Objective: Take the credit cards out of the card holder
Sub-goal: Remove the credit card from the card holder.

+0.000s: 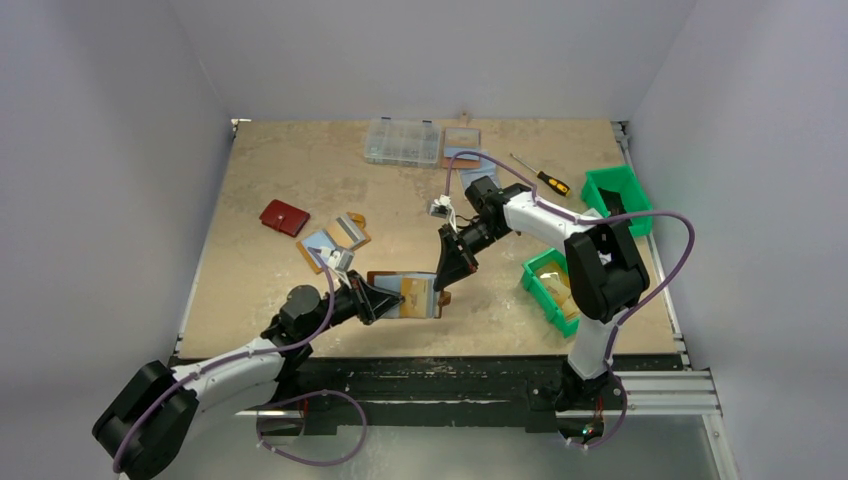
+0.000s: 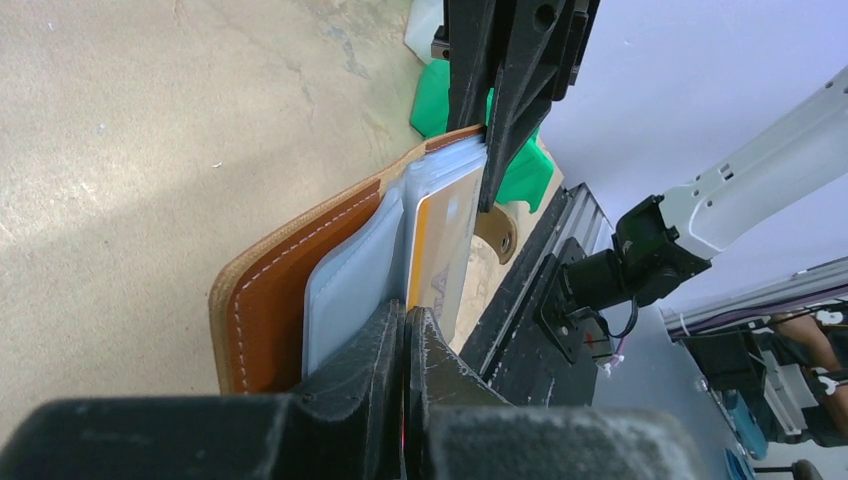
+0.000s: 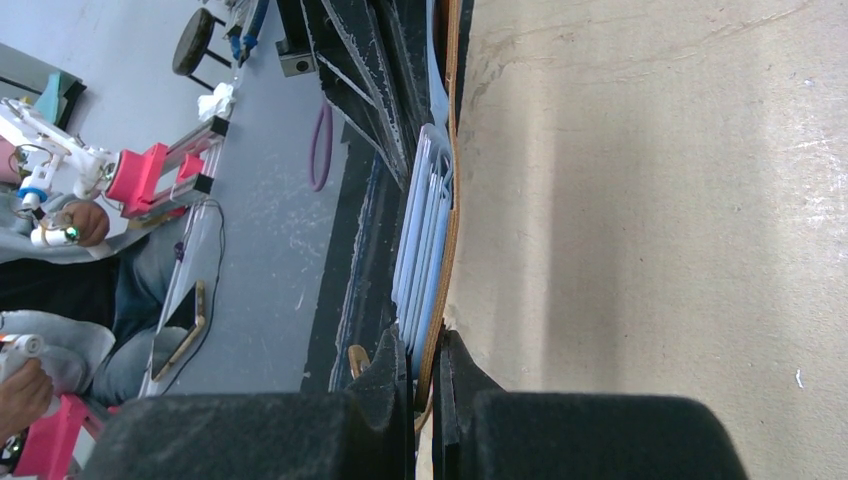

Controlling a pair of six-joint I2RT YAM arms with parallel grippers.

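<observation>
The brown leather card holder [image 1: 412, 296] hangs open just above the table, stretched between my two grippers. My left gripper [image 1: 383, 298] [image 2: 405, 325] is shut on the near edge of a gold-orange and white credit card [image 2: 442, 240]. That card sits among the pale bluish sleeves [image 2: 350, 280]. My right gripper [image 1: 446, 281] [image 3: 425, 372] is shut on the far edge of the leather cover [image 3: 441, 262], next to the sleeves [image 3: 420, 225]. The snap tab [image 2: 497, 231] hangs loose on the far side. From the left wrist, the right gripper [image 2: 487, 150] pinches the cover from above.
On the table lie a dark red wallet [image 1: 284, 217], another open holder with blue cards [image 1: 335, 240], a clear plastic box [image 1: 402, 142], a further holder [image 1: 461, 145] and a screwdriver [image 1: 541, 176]. Two green bins [image 1: 617, 198] [image 1: 551, 285] stand at the right.
</observation>
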